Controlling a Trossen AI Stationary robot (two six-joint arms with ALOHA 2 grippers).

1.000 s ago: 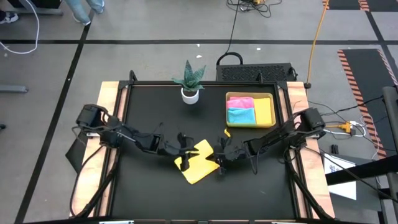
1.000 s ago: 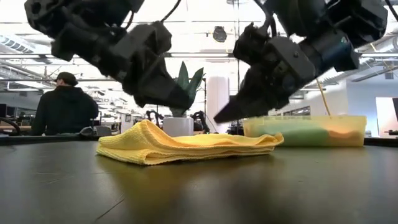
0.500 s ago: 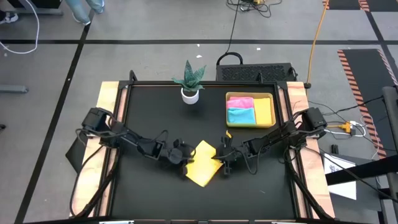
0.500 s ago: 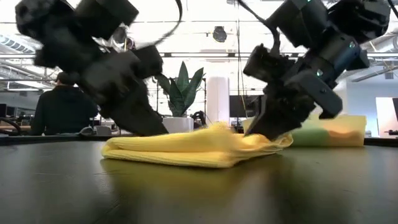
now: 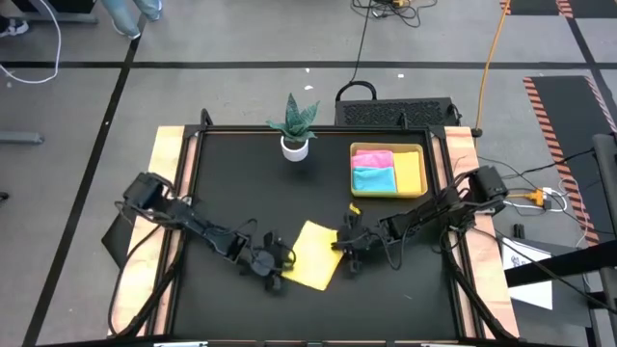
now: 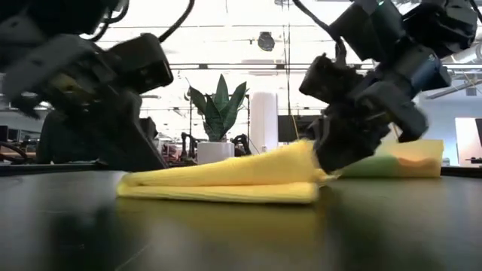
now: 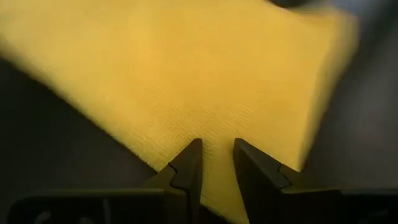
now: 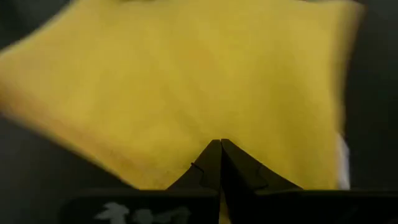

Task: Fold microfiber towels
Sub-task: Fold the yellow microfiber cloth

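Towel (image 5: pixel 310 255) position matters most: the yellow cloth lies folded on the black table (image 5: pixel 231 193), near the front edge and between both arms, its long axis running diagonally from the front left toward the back right. At its front-left end sits the left gripper (image 5: pixel 274 270), low on the table, its fingers (image 7: pixel 186 171) a little apart with yellow cloth showing in the gap between them, so it looks to be pinching that edge, though how firm the hold is cannot be told. The low view shows the towel as a flat stack at this end, rising toward the other. At the back-right end the right gripper (image 5: pixel 345 247) has its fingers (image 8: pixel 221 163) pressed fully together at the cloth's edge, which it holds raised off the table; it seems to nip a thin layer there. Each arm is thus nearest its own end of the towel, and the cloth stretches away from both sets of fingers toward the middle. Further right and back, well apart, the tray (image 5: pixel 421 148) holds the pink (image 5: pixel 372 157), blue (image 5: pixel 374 179) and a yellowish-orange towel (image 5: pixel 409 173), already folded.
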